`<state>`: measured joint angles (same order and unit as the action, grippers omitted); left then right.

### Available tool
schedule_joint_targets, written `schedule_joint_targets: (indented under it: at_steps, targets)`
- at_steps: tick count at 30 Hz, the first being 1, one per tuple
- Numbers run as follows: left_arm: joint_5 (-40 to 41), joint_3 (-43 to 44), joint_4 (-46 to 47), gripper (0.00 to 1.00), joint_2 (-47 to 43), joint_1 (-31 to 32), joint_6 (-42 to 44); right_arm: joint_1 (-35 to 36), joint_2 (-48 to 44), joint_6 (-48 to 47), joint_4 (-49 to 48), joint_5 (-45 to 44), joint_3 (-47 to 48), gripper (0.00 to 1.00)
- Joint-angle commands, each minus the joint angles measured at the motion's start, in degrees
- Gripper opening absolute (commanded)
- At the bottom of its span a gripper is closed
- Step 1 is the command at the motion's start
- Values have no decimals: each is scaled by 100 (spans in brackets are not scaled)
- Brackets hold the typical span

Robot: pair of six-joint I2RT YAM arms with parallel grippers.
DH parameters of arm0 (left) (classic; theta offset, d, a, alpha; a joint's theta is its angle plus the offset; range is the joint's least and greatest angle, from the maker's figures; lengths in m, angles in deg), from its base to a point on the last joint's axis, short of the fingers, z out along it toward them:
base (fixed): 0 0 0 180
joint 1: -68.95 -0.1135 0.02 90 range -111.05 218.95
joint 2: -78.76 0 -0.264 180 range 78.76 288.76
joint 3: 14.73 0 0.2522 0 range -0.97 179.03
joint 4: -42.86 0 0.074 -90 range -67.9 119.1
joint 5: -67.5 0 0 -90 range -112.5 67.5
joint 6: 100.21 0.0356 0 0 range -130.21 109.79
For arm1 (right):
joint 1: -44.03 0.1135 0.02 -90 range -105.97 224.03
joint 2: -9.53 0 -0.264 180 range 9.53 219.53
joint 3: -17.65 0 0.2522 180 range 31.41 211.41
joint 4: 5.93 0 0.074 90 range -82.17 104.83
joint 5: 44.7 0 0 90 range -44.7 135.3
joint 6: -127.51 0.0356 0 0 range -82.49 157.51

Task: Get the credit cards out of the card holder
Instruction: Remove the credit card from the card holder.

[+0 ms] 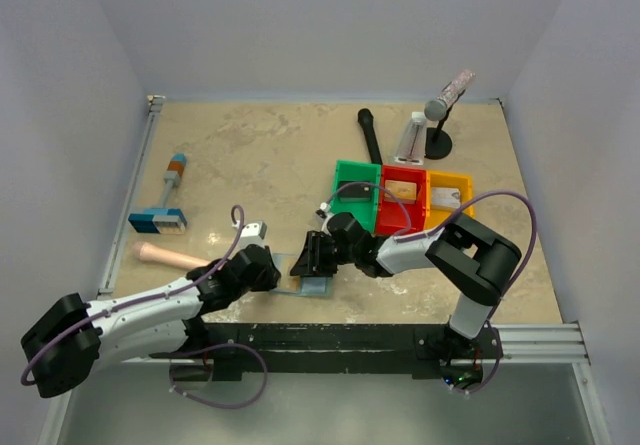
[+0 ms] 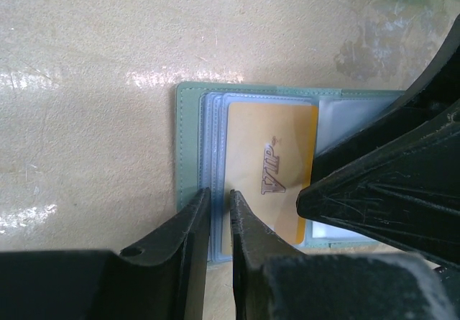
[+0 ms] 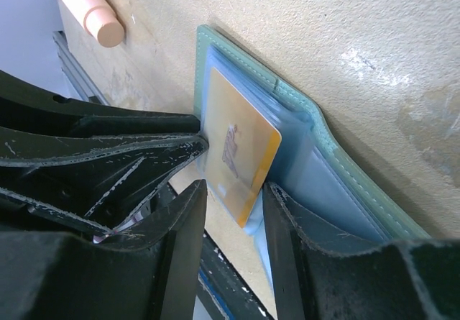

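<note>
The card holder [image 1: 312, 287] lies open on the table near the front edge, teal-grey with clear plastic sleeves [image 2: 188, 140] [image 3: 345, 169]. A tan-orange credit card [image 2: 269, 154] [image 3: 241, 140] marked VIP sticks partway out of a sleeve. My left gripper [image 1: 272, 273] [image 2: 219, 192] is shut on the sleeve edges at the holder's left side. My right gripper [image 1: 303, 260] [image 3: 234, 188] comes in from the right. Its jaws stand open on either side of the card's free corner, which sits close to the right finger [image 3: 287, 219]. A tan card [image 1: 402, 189] lies in the red bin.
Green [image 1: 345, 173], red [image 1: 388, 215] and yellow [image 1: 466, 187] bins stand behind the right arm. A pink dowel [image 1: 170, 257] [image 3: 86, 7] lies left of the holder. A blue-and-orange block tool [image 1: 160, 217] is farther left. A black marker [image 1: 370, 135] and a stand [image 1: 440, 125] are at the back.
</note>
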<state>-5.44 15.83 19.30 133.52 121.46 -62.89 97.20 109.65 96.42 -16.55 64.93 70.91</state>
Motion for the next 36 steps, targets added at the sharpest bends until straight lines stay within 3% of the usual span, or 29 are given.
schedule_joint_targets:
  at_steps: [1, 13, 25, 36]
  targets:
    - [-194, -133, -13, 21, 236, 5, 92, 27, 25, -100, -249, 75, 58, 41]
    - [-282, -194, 101, 21, 280, 14, 74, -34, 377, 375, -2140, 471, -338, 37]
    - [-379, -273, 224, 22, 272, 5, 30, -43, 280, 366, -2370, 418, -461, 38]
    - [-564, -335, 409, 22, 281, 13, 22, -43, 228, 305, -2247, 462, -373, 21]
